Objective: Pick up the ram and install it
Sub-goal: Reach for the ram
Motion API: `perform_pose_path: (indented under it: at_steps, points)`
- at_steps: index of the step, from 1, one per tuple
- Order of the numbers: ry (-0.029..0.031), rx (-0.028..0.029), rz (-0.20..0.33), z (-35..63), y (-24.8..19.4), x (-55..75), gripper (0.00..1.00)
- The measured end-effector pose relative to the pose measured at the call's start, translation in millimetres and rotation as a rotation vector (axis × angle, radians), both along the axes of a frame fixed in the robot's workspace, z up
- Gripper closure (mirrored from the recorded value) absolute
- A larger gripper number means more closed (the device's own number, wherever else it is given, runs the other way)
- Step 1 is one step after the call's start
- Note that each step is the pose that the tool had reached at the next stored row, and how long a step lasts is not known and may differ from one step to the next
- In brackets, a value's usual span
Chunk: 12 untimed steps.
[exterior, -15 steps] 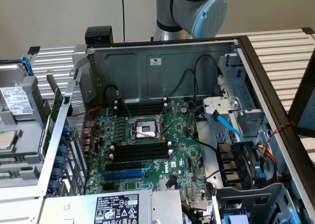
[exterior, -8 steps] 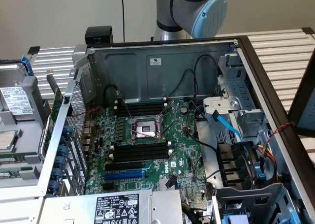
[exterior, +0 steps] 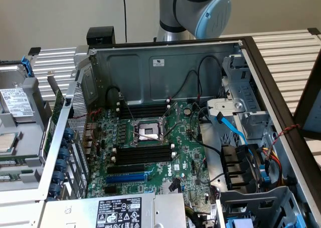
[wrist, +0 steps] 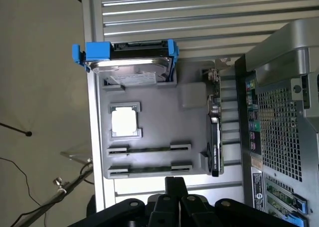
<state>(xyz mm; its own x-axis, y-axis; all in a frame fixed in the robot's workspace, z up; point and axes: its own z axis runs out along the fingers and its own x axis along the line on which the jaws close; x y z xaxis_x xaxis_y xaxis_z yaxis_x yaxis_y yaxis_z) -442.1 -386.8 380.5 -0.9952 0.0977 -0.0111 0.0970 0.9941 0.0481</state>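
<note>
Two ram sticks stand on edge in holders of a grey tray (wrist: 149, 114), one (wrist: 149, 149) just beyond the other (wrist: 149, 168); each is a thin green strip. My gripper (wrist: 175, 183) hangs above the tray's edge nearest the closer stick, its black fingers together and nothing between them. In the exterior view the same tray (exterior: 20, 138) lies at the left of the open computer case, with the sticks (exterior: 14, 161) along its near side. The black memory slots (exterior: 142, 155) beside the processor socket (exterior: 148, 132) hold no stick.
The tray also carries a hard drive in a blue caddy (wrist: 124, 55), a processor chip (wrist: 124, 122) and a black card (wrist: 214, 147). The case's perforated rear wall (exterior: 75, 123) stands between tray and motherboard. A blue expansion slot (exterior: 125, 178) and loose cables (exterior: 228, 130) lie inside. The arm's joint (exterior: 210, 12) rises behind.
</note>
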Motion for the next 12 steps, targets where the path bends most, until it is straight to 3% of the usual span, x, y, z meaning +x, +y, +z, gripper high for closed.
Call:
perform_pose_path:
  at_steps: [6,12]
  points:
    - [0.0,0.0,0.015,0.0,0.0,0.0,0.89]
    - [0.0,0.0,0.125,0.1,0.0,0.0,0.89]
